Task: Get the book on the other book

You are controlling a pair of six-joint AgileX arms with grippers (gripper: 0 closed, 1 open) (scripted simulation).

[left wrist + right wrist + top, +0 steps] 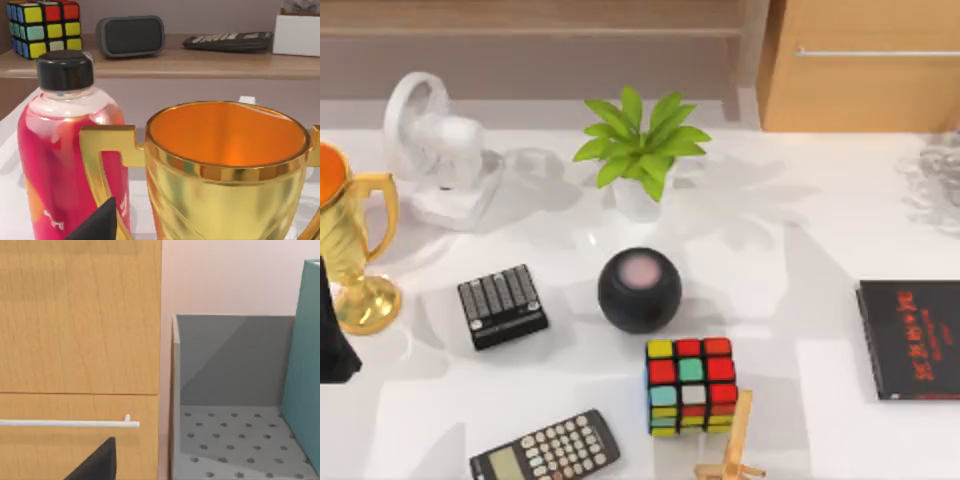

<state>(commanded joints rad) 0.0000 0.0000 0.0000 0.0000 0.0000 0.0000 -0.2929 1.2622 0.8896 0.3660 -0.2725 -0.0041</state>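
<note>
From our right gripper (95, 465), whose opening we cannot tell, the book (305, 365) stands upright just off to one side, inside a grey bin (225, 360).

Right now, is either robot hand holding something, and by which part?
It cannot be told. The black book lies untouched on the table's right; the teal book stands in a grey bin, with no fingers visibly on it.

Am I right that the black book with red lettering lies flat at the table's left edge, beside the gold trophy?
Not quite: the black book does lie flat, but at the table's right edge, as the top view shows. The gold trophy stands at the left edge, far from it.
</note>
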